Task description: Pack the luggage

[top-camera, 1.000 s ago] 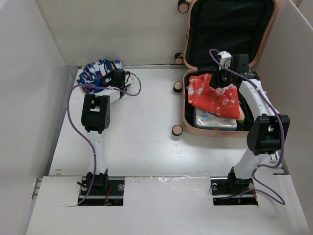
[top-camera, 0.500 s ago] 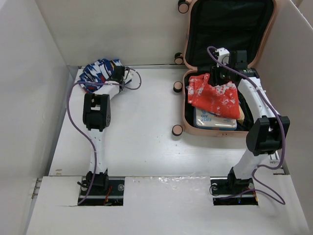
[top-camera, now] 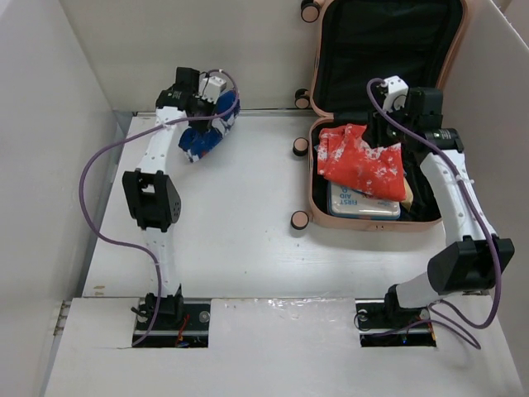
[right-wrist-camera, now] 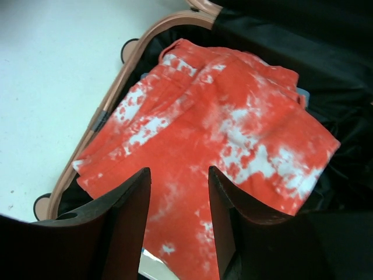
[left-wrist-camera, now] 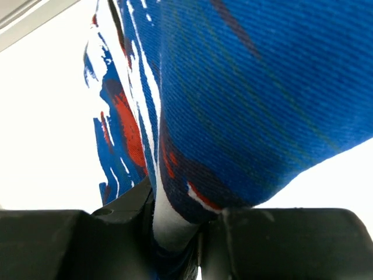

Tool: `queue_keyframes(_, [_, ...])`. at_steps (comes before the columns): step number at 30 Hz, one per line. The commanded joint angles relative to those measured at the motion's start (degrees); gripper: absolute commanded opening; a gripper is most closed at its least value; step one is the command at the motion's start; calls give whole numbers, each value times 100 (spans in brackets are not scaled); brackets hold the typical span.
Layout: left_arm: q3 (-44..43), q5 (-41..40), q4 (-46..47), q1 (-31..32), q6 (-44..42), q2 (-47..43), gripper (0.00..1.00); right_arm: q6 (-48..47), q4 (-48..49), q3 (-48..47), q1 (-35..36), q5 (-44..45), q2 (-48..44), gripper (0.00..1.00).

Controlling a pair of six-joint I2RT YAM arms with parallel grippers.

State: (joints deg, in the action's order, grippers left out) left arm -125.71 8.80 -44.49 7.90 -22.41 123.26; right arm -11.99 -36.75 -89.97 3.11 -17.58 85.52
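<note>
The peach-pink luggage (top-camera: 315, 186) lies open at the back right, its black-lined lid (top-camera: 388, 50) propped against the wall. Inside it a red-and-white cloth (top-camera: 361, 162) (right-wrist-camera: 221, 134) rests over a white first-aid box (top-camera: 364, 203). My right gripper (top-camera: 382, 134) (right-wrist-camera: 177, 175) hovers open just above that cloth, nothing between its fingers. At the back left my left gripper (top-camera: 202, 112) (left-wrist-camera: 186, 227) is shut on a blue, white and red patterned cloth (top-camera: 207, 132) (left-wrist-camera: 245, 105), which hangs from it above the table.
White walls close in the table on the left, back and right. The suitcase's small wheels (top-camera: 299, 220) stick out toward the table's middle. Purple cables loop from both arms.
My left gripper closed on the blue patterned cloth and lifted it up and rightward off the table's back-left corner. The right gripper rose slightly above the red cloth.
</note>
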Motion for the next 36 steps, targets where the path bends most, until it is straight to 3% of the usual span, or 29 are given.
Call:
queue_keyframes(1, [-620,1218,-218,220,711,-592,0,39,2,111,-276,-183,-298,50])
queue_keyframes(4, [-674,1685,-26,221,1010,-855,0,39,115,348,-399,-825,-526,55])
queue_keyframes(5, [-674,1887,71,221,1220,-943,0,-40,116,410,-321,-878,-579,67])
queue_keyframes(8, [-674,2317,397,282,1380,-1320,0,-338,501,691,179,-1044,-886,79])
queue_keyframes(10, [-525,2399,450,413,943,-1558,0,-523,878,980,741,-1168,-1132,90])
queue_keyframes(15, [448,1793,328,1177,-666,-2498,0,-1656,2381,1439,1586,-1193,-1775,100])
queue_keyframes(19, [381,1678,-94,1450,-1238,-2623,0,-2193,2761,1317,1911,-1950,-1512,100])
queue_keyframes(24, [328,1309,-542,1740,-1748,-2729,0,-2737,2831,999,2710,-1117,-1125,100])
queue_keyframes(26, [381,1117,-596,1793,-2107,-2842,0,-2888,3042,1052,2712,-1123,-1177,100])
queue_keyframes(30, [679,721,-544,1794,-2363,-2957,0,-2827,3165,1105,2492,-2088,-1484,100])
queue_keyframes(36, [732,466,-543,2004,-2601,-3009,0,-2827,2858,1333,2545,-2302,-1740,100])
